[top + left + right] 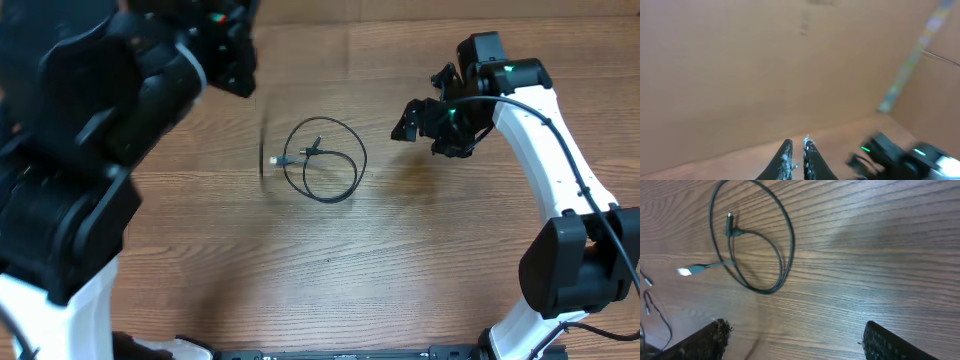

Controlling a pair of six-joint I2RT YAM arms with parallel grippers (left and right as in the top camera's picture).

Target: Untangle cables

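Overhead: we find looped cable [303, 154] lying flat at centre of tabletop [420, 260], one plug tip [729, 229] inside the loop | left end effector [796, 159] clenched, raised well off tabletop | right end effector [795, 345] released, fingers [715, 340] wide, grasping nothing, near the loop, not touching.

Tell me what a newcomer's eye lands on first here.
A black cable lies in a loose loop in the middle of the wooden table. The left arm looms dark and blurred over the left side, its left hand shut and lifted off the table. The right hand hovers open just right of the loop.
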